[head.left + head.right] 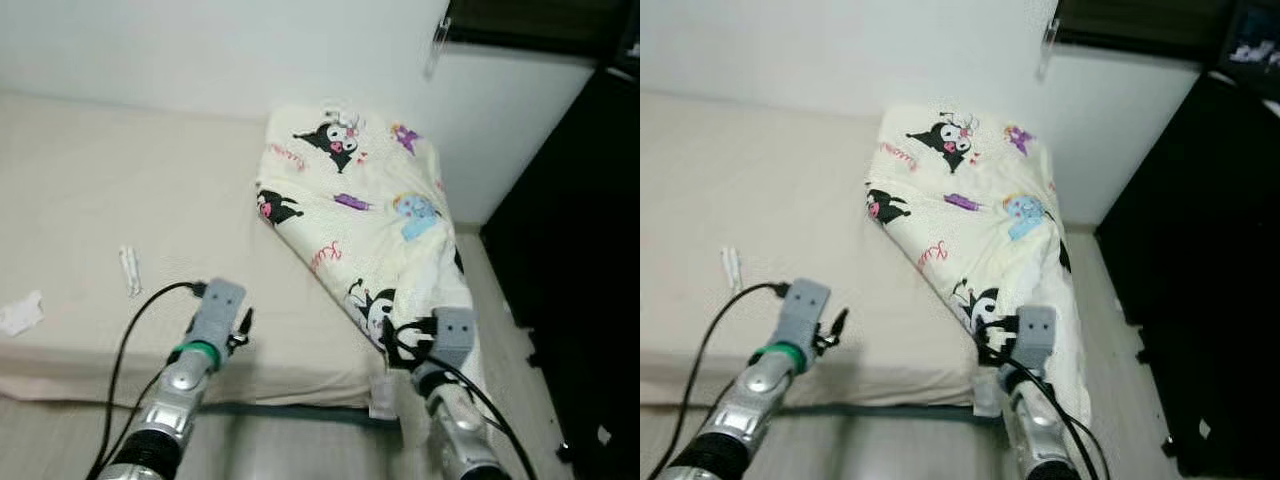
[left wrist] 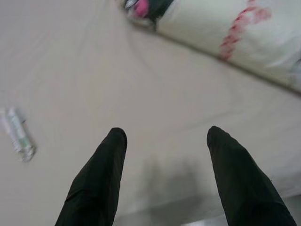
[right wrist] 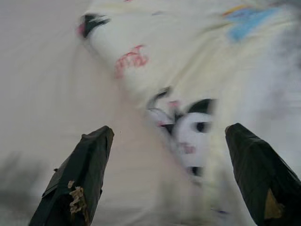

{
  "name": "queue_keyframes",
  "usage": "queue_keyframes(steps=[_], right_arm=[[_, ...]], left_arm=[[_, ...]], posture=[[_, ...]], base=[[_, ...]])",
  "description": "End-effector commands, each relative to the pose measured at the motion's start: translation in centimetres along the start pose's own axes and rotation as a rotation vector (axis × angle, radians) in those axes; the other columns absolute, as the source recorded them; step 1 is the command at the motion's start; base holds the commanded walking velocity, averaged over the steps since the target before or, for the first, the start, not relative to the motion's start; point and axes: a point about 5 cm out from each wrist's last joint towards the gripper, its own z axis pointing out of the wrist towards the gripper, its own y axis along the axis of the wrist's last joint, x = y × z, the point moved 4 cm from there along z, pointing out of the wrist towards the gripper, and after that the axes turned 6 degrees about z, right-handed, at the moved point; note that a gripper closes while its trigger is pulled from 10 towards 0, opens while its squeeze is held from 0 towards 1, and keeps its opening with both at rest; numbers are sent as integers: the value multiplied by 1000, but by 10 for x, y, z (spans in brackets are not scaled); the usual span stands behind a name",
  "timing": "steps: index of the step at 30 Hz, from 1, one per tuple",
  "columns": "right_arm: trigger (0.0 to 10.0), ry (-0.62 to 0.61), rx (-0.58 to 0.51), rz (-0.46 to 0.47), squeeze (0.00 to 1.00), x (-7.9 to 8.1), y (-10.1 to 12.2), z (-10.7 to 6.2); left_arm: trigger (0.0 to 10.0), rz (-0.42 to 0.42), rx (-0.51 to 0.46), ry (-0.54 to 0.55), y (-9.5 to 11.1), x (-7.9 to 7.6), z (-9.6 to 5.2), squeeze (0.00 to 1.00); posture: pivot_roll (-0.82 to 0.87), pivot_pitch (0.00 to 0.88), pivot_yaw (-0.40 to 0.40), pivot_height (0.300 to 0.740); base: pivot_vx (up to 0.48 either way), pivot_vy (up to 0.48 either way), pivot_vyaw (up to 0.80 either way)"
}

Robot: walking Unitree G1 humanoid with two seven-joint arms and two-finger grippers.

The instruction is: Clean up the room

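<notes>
Right gripper [image 3: 167, 134] gapes over blanket [image 1: 370, 210]; left gripper [image 2: 164, 134] spread above bed [image 1: 90, 180].

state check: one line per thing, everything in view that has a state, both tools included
blanket: folded, lying slantwise on the bed, lower end draped over the edge toward the floor
bed: sheet flat, lightly creased
small packet: lying flat on the bed, apart from the blanket
crumpled tissue: loose near the bed edge
left tool: open, above the sheet, holding nothing
right tool: open, at the blanket's lower end, holding nothing
</notes>
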Motion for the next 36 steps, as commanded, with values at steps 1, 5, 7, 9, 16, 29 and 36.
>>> queue_keyframes(steps=[1, 5, 7, 9, 16, 29, 36], right_arm=[[10000, -57, -38, -2, 0, -17, 8, -2], [10000, -110, -99, -30, 0, -32, 28, 2], [10000, -114, -102, -31, 0, -34, 29, 2], [10000, -134, -113, -41, 0, -39, 33, 2], [10000, -161, -114, -51, 0, -44, 34, 0], [10000, -152, -119, -54, 0, -44, 35, 0], [10000, -147, -115, -56, 0, -42, 34, 0]], left_arm=[[10000, -2, 9, -41, -5, -10, -4, 0], [10000, 88, -20, -126, -7, -18, -10, 0], [10000, 99, -25, -137, -7, -19, -11, 0], [10000, 108, -38, -154, -7, -20, -14, 0], [10000, 80, -52, -135, -3, -18, -14, 0], [10000, 65, -73, -139, 4, -24, -13, 0], [10000, 58, -74, -133, 6, -24, -12, 0]], posture=[[46, 61, 5, 740], [46, 61, 5, 740], [46, 61, 5, 740], [41, 69, 9, 740], [43, 72, 10, 735], [38, 70, 7, 680], [36, 65, 5, 650]], base=[[0, 0, 0], [0, 0, 0], [0, 0, 0], [0, 0, 0], [0, 0, 0], [0, 0, 0], [0, 0, 0]])
